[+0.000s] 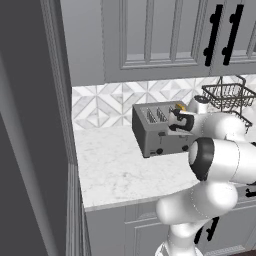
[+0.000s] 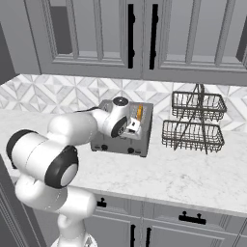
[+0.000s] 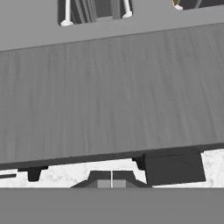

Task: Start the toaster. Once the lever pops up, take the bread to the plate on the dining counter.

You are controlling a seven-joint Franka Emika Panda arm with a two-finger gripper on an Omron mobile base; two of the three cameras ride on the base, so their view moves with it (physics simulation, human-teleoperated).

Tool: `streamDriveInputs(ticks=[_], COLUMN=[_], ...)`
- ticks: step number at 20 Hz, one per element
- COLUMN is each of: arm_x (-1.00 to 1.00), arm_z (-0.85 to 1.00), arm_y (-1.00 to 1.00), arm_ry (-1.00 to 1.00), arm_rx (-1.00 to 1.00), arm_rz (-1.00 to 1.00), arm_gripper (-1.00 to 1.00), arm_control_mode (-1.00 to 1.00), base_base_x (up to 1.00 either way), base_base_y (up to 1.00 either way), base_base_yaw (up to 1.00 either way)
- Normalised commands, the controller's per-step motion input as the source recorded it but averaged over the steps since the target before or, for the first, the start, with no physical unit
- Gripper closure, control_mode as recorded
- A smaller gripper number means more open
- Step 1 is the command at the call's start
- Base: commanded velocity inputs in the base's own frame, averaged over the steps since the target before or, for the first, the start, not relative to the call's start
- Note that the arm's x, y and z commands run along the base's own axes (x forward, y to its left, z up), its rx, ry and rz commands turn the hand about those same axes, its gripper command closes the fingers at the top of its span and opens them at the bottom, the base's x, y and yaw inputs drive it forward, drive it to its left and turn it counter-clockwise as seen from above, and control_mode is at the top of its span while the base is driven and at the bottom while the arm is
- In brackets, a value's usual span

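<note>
On the marble surface (image 1: 115, 170) stands the toaster (image 1: 155, 131), bread (image 2: 139, 112) upright in its far right slot. Closed, empty, the hand (image 3: 111, 183) sits at the toaster's front, near a black lever (image 3: 174, 168).

Toaster (image 1: 156, 131) stands on marble bench (image 1: 110, 170), far side, near tiled wall. Bread (image 1: 180, 107) sits in its right slot. White arm's wrist is at toaster's front right. Wire rack (image 1: 227, 96) far right.
</note>
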Motion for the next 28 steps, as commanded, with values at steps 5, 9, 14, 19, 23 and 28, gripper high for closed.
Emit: streamDriveInputs(ticks=[5, 9, 14, 19, 23, 28], arm_x=[0.20, 0.03, 0.00, 0.00, 0.00, -0.09], arm_z=[-0.02, 0.06, 0.02, -0.06, -0.47, -0.68], arm_y=[-0.10, -0.21, -0.16, -0.21, -0.21, -0.18], arm_ry=[0.00, 0.00, 0.00, 0.00, 0.01, 0.00], arm_rx=[0.00, 0.00, 0.00, 0.00, -0.02, -0.05], arm_rz=[-0.04, -0.03, -0.04, -0.05, -0.04, -0.04], arm_gripper=[1.00, 1.00, 1.00, 1.00, 1.00, 1.00], arm_control_mode=[-1.00, -1.00, -1.00, -1.00, -1.00, -1.00], base_base_x=[0.00, 0.00, 0.00, 0.00, 0.00, 0.00], base_base_y=[0.00, 0.00, 0.00, 0.00, 0.00, 0.00], base_base_yaw=[0.00, 0.00, 0.00, 0.00, 0.00, 0.00])
